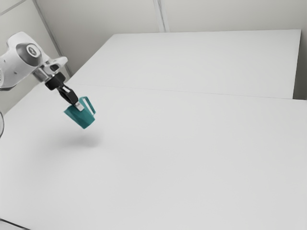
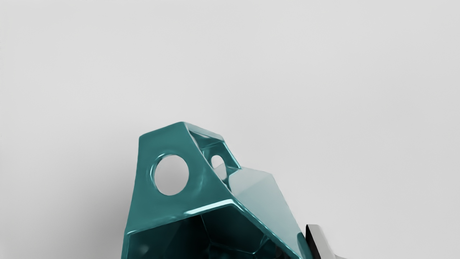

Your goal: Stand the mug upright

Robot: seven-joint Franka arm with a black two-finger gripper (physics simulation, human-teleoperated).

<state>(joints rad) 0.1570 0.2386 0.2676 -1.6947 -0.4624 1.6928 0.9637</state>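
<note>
Teal mug (image 1: 84,119), tilted, clasped in the black gripper (image 1: 79,106), aloft over a white table (image 1: 192,158)

Broad pale-grey tabletop (image 1: 192,163), matte and smooth, thin seam (image 1: 158,89) running across it, diffuse darker shadow (image 1: 84,141) toward the exterior view's left.

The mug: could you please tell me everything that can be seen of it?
The mug is glossy teal, with flat, angular facets and a dark, hollow inside. Its angular handle has a round hole through it. The mug hangs tilted above the table, its shadow beneath, with its mouth toward the arm and its base slanting down and away. The gripper holds it by its wall.
</note>
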